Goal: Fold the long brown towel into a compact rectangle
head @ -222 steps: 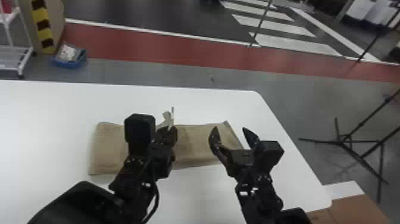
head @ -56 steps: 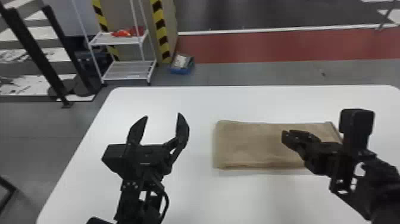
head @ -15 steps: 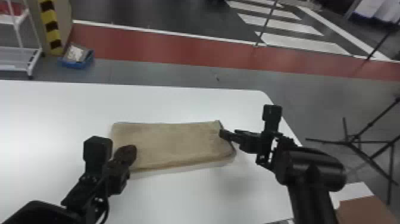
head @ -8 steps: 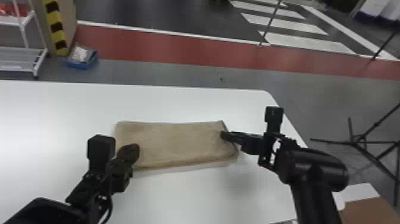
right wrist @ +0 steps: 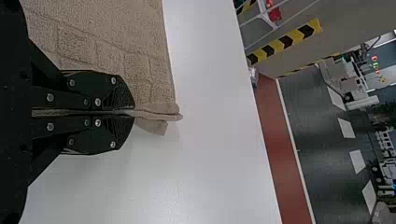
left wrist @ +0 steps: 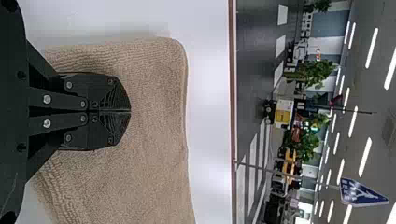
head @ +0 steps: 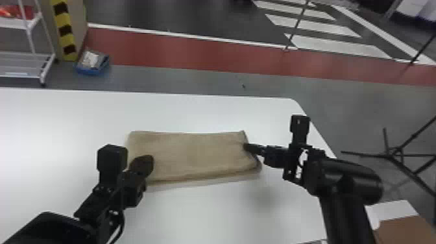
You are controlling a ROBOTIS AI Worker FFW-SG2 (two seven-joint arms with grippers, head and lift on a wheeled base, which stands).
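Now gripping the towel (head: 194, 152) by 1 end in right fingers (right wrist: 122, 93), likely to fold, with the other end on the desk (head: 211, 220) beneath closed left fingers (left wrist: 114, 95), perhaps for steadying!

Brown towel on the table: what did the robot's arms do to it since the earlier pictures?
The left black gripper moved right, from beside the flat brown cloth towel to over its left end, and its open fingers closed. The right black gripper moved right and took hold of the towel's right end. The towel still lies on the white table.
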